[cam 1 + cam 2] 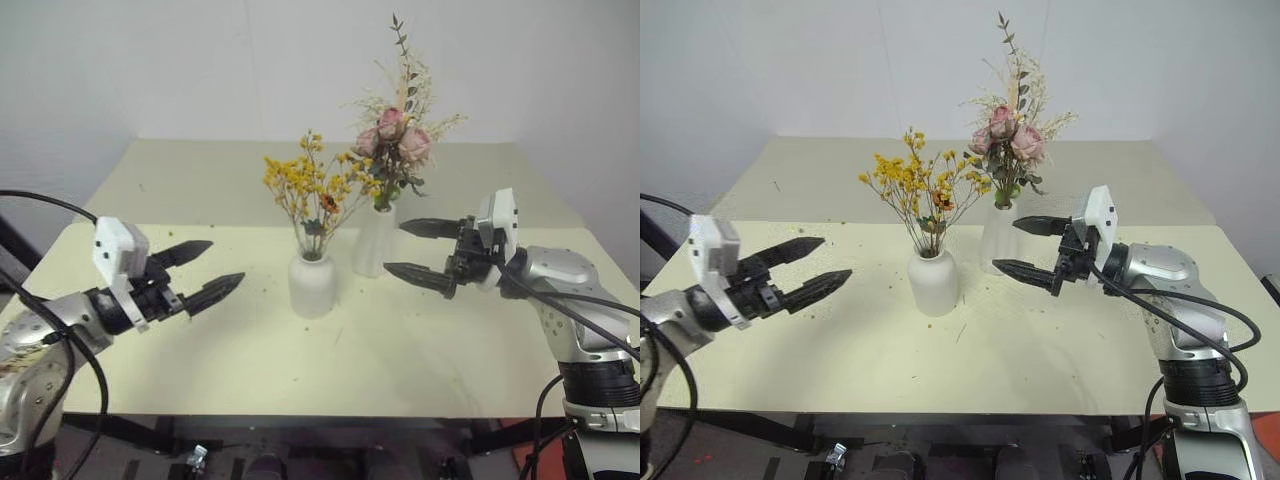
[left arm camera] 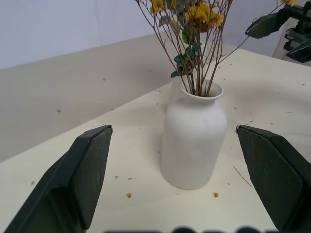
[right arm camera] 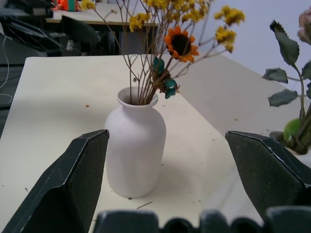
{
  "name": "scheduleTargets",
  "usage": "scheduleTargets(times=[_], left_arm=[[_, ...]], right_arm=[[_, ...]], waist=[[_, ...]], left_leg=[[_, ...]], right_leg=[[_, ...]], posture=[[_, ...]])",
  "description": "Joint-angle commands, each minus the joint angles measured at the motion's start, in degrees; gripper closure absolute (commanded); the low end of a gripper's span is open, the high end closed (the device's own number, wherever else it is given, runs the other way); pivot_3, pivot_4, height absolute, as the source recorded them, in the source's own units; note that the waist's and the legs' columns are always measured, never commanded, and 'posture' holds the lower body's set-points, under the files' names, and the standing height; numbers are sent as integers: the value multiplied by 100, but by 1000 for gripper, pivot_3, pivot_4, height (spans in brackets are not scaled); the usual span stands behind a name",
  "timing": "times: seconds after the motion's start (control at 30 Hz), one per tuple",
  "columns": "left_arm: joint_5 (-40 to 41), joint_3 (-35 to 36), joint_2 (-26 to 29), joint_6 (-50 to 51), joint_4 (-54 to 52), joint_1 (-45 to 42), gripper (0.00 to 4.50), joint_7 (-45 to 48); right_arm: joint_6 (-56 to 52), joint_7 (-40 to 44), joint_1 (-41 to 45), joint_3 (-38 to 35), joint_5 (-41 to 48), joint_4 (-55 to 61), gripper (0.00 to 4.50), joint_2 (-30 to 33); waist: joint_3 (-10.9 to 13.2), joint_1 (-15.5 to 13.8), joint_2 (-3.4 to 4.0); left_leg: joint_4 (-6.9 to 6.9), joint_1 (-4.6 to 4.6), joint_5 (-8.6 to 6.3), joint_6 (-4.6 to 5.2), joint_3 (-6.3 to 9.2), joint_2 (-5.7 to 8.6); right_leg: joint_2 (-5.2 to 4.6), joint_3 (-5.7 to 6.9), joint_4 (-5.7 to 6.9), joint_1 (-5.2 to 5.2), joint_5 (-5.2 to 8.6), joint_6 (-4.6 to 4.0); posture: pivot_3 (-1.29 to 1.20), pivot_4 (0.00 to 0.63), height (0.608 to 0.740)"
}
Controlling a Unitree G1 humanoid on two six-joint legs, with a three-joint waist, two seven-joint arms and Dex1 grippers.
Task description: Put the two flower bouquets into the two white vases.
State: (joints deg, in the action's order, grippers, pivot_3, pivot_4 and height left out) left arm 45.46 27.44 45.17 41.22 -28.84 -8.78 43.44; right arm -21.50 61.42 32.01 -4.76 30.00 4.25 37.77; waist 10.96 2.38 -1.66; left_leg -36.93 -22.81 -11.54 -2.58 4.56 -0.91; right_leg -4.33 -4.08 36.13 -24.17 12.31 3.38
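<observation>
Both bunches look seated, so you're at the release-and-clear step: left gripper point(image 1: 205, 272) and right gripper point(image 1: 424, 251) hang empty with fingers spread wide, either side of the vases, so next just back both arms off without brushing stems. Nearer you, the short squat matte white vase point(image 1: 312, 284) holds the wiry yellow-orange dried blossoms point(image 1: 312, 187) mid-table; just behind it, the slim tapering white vase point(image 1: 374, 240) carries the pink roses with green leaves and pale sprigs point(image 1: 396, 135).

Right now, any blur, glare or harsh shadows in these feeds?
Left eye view: even, soft light; the short vase throws only a faint shadow, no glare. Left wrist view: the left end effector fingers are soft-edged close up, the vase crisp. Right wrist view: the yellow bouquet is sharp, the background desks hazy.
</observation>
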Motion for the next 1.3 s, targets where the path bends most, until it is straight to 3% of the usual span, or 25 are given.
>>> scheduleTargets(times=[0.03,1.3], left_arm=[[184,383,219,-101,-213,94,48,119],[309,319,284,-315,-73,109,48,134]], right_arm=[[95,65,15,-80,-65,-51,0,144],[194,-138,-270,-248,-365,-92,0,412]], waist=[[0,9,0],[0,18,0]], left_leg=[[0,-1,0,0,0,0],[1,0,0,0,-2,-2]], right_leg=[[0,0,0,-1,0,0],[1,-1,0,-1,1,-1]], posture=[[0,150,740],[0,150,740]])
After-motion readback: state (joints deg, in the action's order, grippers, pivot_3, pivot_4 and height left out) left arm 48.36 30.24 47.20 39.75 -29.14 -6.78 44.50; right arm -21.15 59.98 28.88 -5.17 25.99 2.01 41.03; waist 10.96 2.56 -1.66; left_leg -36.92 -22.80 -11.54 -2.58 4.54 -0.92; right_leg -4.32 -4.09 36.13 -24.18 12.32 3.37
